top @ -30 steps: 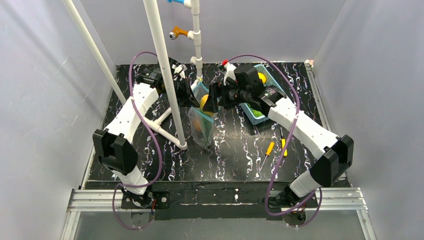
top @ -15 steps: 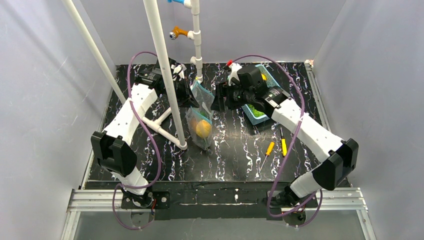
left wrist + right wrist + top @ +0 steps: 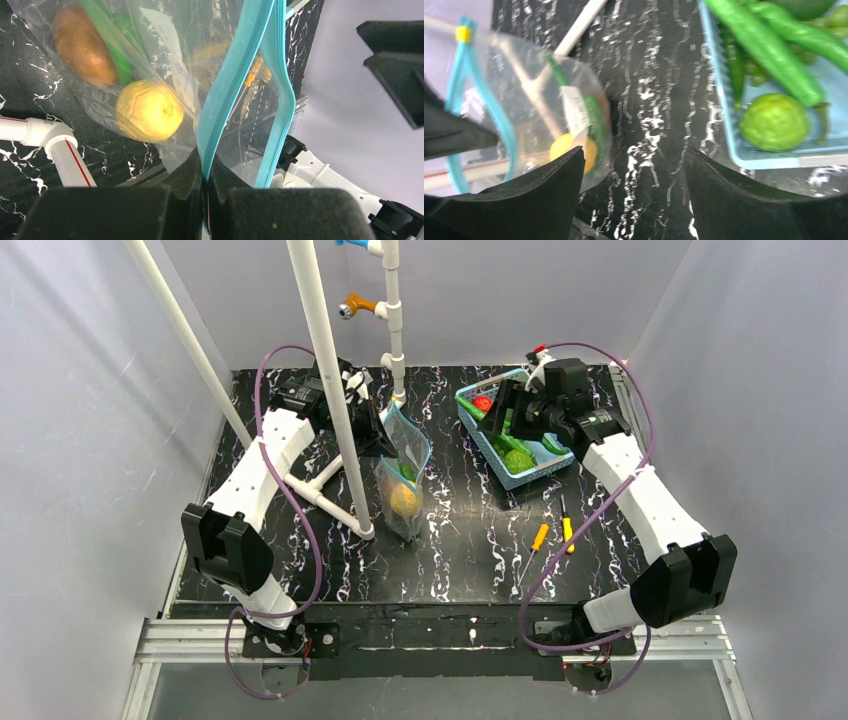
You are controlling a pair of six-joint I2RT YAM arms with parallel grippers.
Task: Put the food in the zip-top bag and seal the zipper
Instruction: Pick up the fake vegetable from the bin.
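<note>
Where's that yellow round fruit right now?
The yellow fruit sits low inside the clear bag, left of centre in the overhead view, beside the white pipe; the left gripper pinches the bag's mouth.

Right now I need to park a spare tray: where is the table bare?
Bare: the middle stretch between zip-top bag and basket, and the front strip left of the screwdrivers. Crowded: back left, around the pipe frame.

Soft, even light leaves faint shadows on the glossy desk (image 3: 470, 540); the right wrist view is smeared with blur, the left wrist's near jaws dark and unfocused.
</note>
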